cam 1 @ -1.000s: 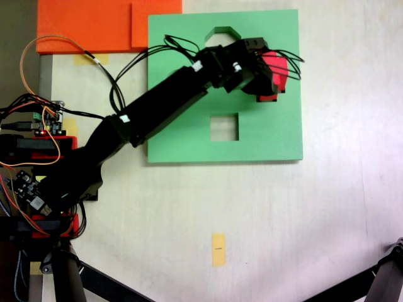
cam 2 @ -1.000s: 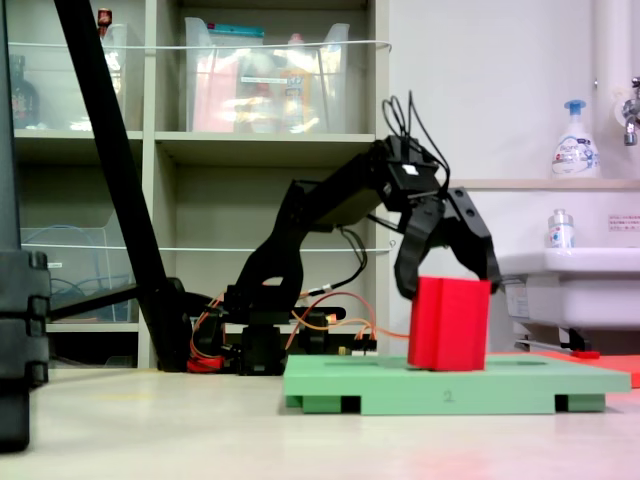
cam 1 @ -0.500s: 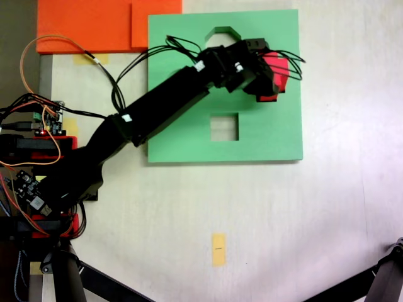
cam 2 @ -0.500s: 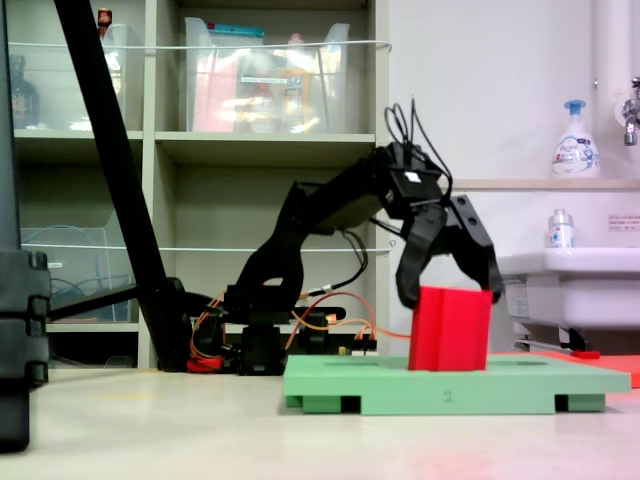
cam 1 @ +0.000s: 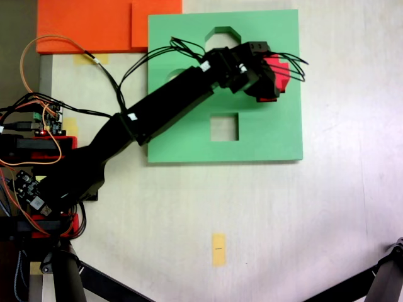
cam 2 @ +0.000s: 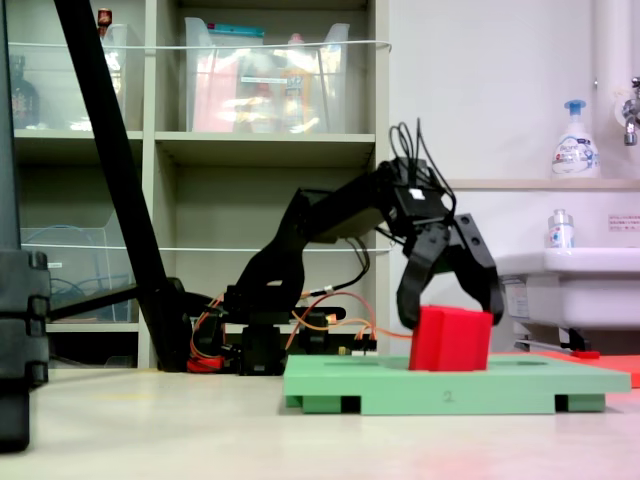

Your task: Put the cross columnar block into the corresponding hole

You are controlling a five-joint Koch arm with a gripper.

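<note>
arm (cam 1: 157, 110): matt black printed links, white stickers | gripper (cam 2: 450, 300): black curved jaws | cables (cam 1: 126, 69): thin black loops, orange lead upper left | base (cam 1: 38, 148): red brackets, bare circuit boards

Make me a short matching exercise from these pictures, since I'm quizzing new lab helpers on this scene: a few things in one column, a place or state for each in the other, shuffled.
Things:
1. red cross block
2. square cutout
3. gripper
4. orange foam sheets

Places or states:
a. jaws spread, straddling the block's top
b. upper left corner in the top-down fixed view
c. empty, near the middle of the green board
d. standing partly sunk into the board

Pairs: 1-d, 2-c, 3-a, 4-b
</note>
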